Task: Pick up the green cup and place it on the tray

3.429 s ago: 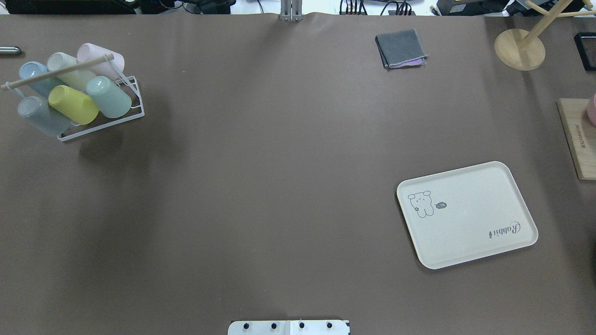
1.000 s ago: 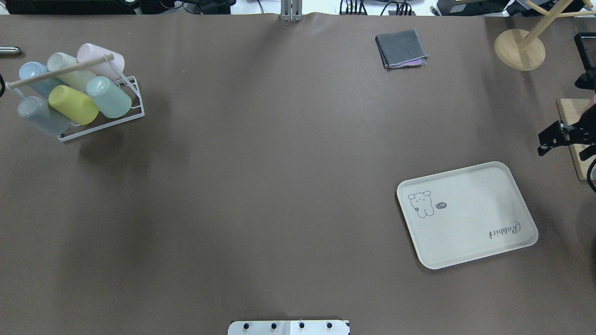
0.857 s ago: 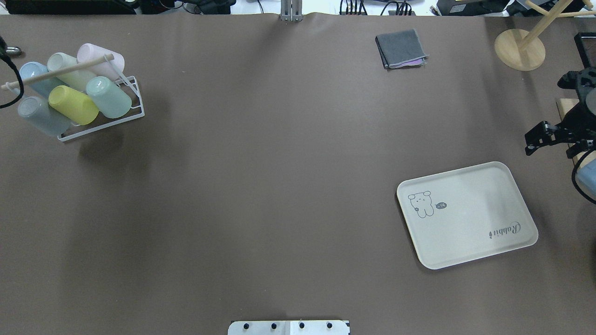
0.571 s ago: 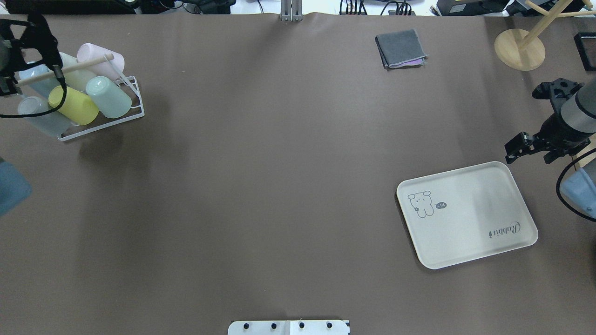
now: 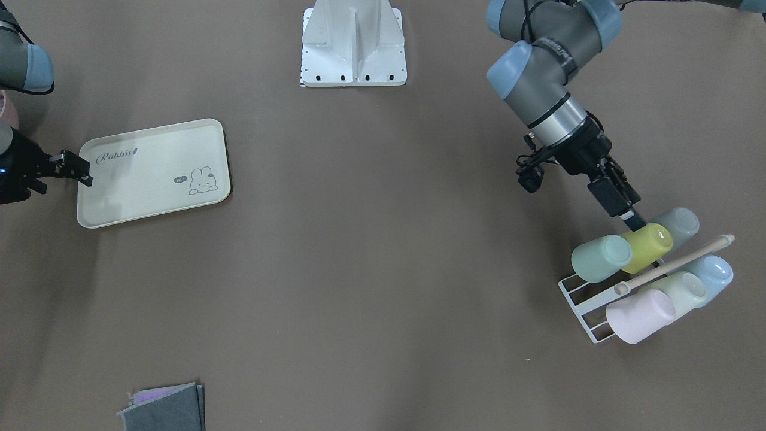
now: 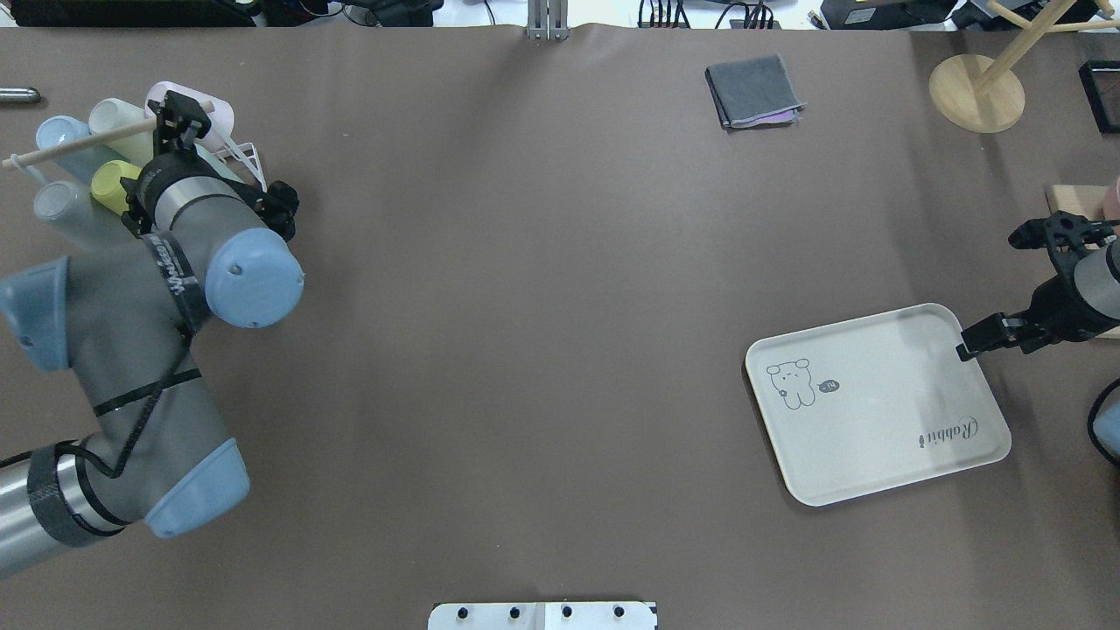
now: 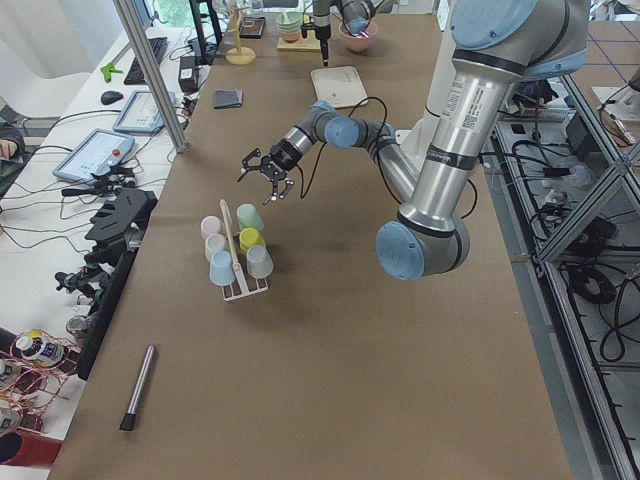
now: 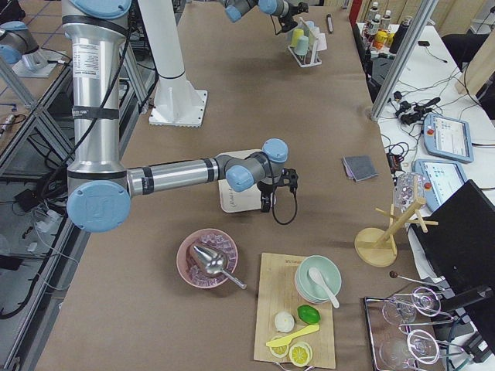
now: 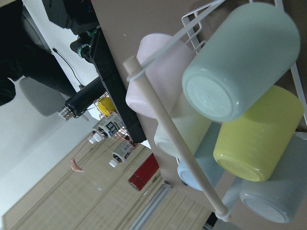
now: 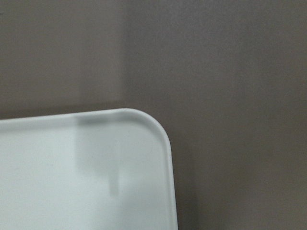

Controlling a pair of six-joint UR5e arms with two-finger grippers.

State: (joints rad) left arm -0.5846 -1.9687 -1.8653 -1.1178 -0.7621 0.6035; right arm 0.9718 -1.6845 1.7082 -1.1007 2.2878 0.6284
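Observation:
The green cup lies on its side in a white wire rack with several other pastel cups, next to a yellow-green cup. It fills the top right of the left wrist view. My left gripper hovers just above the rack, open and empty; in the overhead view my arm hides the green cup. The cream tray lies empty at front right. My right gripper is open and empty, beside the tray's far right corner.
A folded grey cloth lies at the back. A wooden stand and a wooden board are at the right edge. A dark pen lies at the far left. The robot base stands mid-front.
Both arms have come into view. The left arm swung in from the left edge over the cup rack. The right arm moved in toward the tray's far right corner.

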